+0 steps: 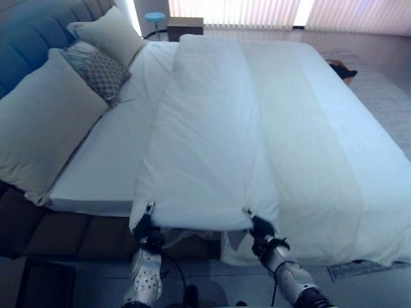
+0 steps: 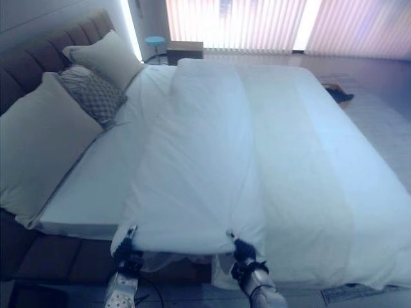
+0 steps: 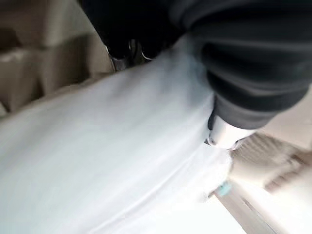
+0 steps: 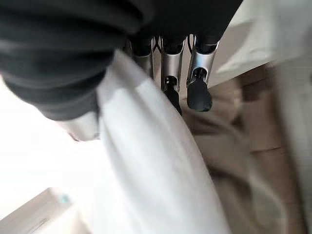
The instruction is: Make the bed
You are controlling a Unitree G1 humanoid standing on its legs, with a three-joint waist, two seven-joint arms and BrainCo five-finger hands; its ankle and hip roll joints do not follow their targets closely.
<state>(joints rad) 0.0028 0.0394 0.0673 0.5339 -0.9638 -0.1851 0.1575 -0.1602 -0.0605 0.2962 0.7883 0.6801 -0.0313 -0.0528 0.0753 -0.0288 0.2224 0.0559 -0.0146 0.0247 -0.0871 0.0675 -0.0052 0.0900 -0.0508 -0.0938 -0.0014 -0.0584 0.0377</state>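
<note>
**A:** Left eye view had the white duvet (image 1: 212, 128) folded back on itself, a doubled band running from the near side of the bed (image 1: 96, 186) to the far side. Its long axis pointed away from the robot, not toward the headboard (image 1: 32, 38).

**B:** And the hands?

**A:** Both were at the near edge of that fold. The left hand (image 1: 144, 228) pinched one corner; the right hand (image 1: 260, 229) pinched the other, toward the foot. In the right wrist view the cloth passed between the thumb side and the fingers (image 4: 199, 92), so I judged that hand closed on the duvet. The left wrist view showed cloth drawn tight against the dark cover, fingers mostly hidden, yet the corner bunched at it in the eye views, so closed on it too, as far as I could judge.

**B:** So what did the next move turn on?

**A:** The bare sheet (image 1: 115, 147) lay to the left of the fold, between it and the pillows (image 1: 45, 122). The left hand was the nearer to that strip. In my judgement the held edge needed laying down over the near side of the bed and letting go, both hands keeping pace so the fold lay square.
</note>
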